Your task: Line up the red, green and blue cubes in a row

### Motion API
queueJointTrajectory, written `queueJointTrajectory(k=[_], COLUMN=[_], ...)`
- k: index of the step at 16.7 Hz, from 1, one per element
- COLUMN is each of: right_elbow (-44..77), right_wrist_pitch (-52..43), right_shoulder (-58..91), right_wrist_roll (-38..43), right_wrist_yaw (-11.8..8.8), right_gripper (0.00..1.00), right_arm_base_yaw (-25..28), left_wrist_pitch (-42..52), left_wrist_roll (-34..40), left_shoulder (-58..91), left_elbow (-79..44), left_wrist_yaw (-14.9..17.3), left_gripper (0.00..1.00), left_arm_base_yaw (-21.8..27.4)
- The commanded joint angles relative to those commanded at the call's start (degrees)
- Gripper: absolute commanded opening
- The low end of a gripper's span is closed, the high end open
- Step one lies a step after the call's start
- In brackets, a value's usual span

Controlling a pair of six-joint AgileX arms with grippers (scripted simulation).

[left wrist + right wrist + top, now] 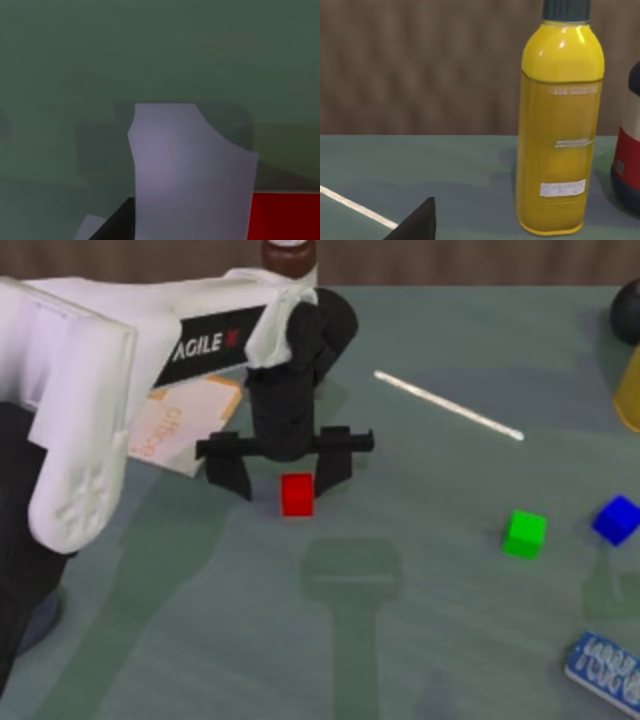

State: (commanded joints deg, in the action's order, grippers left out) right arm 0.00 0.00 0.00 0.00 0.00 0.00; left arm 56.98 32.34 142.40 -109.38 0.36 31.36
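The red cube (297,494) rests on the table left of centre. My left gripper (285,478) hangs open over it, one black finger on each side of the cube with a gap only at the left. In the left wrist view the red cube (285,217) sits beside a pale finger pad (190,175). The green cube (524,534) and the blue cube (616,519) stand close together at the right. My right gripper (420,222) shows only as a black tip in the right wrist view and is outside the top view.
A thin white stick (447,405) lies behind the cubes. A yellow bottle (560,125) and a dark-and-red container (627,160) stand at the back right. A blue patterned pack (607,670) lies front right, an orange-and-white card (180,425) under my left arm.
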Motion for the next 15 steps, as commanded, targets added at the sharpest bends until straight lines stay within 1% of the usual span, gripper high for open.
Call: queueJointTrajectory(k=[5,6,13,14,15], right_elbow=[0.0,0.0,0.0,0.0,0.0], right_wrist_pitch=[0.0,0.0,0.0,0.0,0.0], right_shoulder=[0.0,0.0,0.0,0.0,0.0], right_wrist_roll=[0.0,0.0,0.0,0.0,0.0], right_wrist_yaw=[0.0,0.0,0.0,0.0,0.0], right_gripper=[1.0,1.0,1.0,1.0,1.0], right_arm_base_yaw=[0.0,0.0,0.0,0.0,0.0], left_wrist_pitch=[0.0,0.0,0.0,1.09,1.29], left_wrist_roll=[0.0,0.0,0.0,-0.85,-0.85], left_shoulder=[0.0,0.0,0.0,-2.41,-2.42], left_elbow=[0.0,0.0,0.0,-0.22,-0.42], left_wrist_yaw=[0.0,0.0,0.0,-0.97,-0.98], left_gripper=[0.02,0.0,0.0,0.0,0.0], left_arm_base_yaw=[0.0,0.0,0.0,-0.22,-0.22])
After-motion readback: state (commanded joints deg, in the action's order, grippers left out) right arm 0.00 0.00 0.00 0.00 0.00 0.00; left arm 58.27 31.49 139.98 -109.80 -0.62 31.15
